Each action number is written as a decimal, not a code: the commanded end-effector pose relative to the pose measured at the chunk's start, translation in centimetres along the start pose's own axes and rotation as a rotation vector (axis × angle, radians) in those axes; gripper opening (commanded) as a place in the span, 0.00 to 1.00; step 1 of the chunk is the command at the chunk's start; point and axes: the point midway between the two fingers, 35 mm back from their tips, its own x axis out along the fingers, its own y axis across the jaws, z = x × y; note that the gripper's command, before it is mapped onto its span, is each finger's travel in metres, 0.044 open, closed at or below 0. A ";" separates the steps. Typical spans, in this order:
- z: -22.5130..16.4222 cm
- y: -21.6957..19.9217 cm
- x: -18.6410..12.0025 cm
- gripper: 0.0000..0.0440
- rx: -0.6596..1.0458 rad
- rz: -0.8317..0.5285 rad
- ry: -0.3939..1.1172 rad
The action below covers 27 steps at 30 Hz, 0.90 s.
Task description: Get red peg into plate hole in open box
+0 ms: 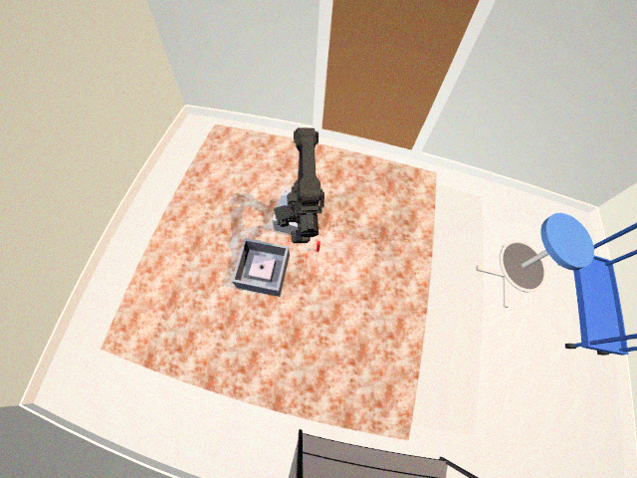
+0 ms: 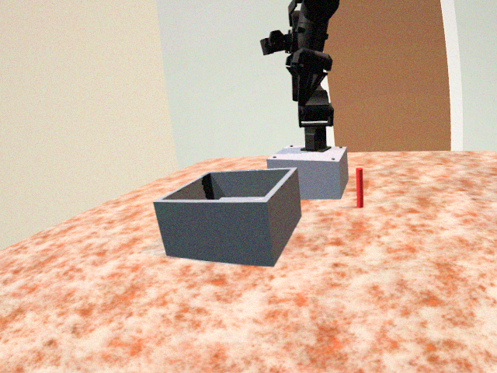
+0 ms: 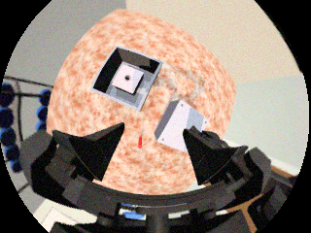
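Nearest you in the exterior view is the gray open box [image 1: 236, 265] [image 2: 218, 231] [image 3: 155, 77], resting upright on the mottled orange surface [image 1: 339, 329] [image 2: 321, 297] [image 3: 204, 53]. Beyond its right side, your red peg [image 1: 318, 246] [image 2: 359, 187] [image 3: 140, 142] stands upright on that surface, slim, straight and evenly red. Seen from the top, it sits just outside the box, at about two o'clock from the box's center.

Farther back, your gripper [image 1: 304, 232] [image 2: 299, 101] [image 3: 155, 128] hangs high, pointing down, its fingers spread wide with nothing between them. It touches neither peg nor box (in the wrist view the peg appears in the gap, but well beyond the fingertips). Behind the box, the arm [image 1: 308, 169] [image 2: 314, 33] rises from a pale block [image 2: 317, 178] [image 3: 174, 123].

Your top and wrist views show the pale plate [image 1: 257, 273] [image 3: 122, 83] on the box floor and its dark central hole; the exterior view gives you only a sliver of the plate, with the hole hidden by the front wall. The top view alone gives you the blue-seated stool [image 1: 567, 240], far off at three o'clock from the peg.
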 end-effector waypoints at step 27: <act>-12.6 1.9 10.5 1.00 -0.336 -0.090 0.149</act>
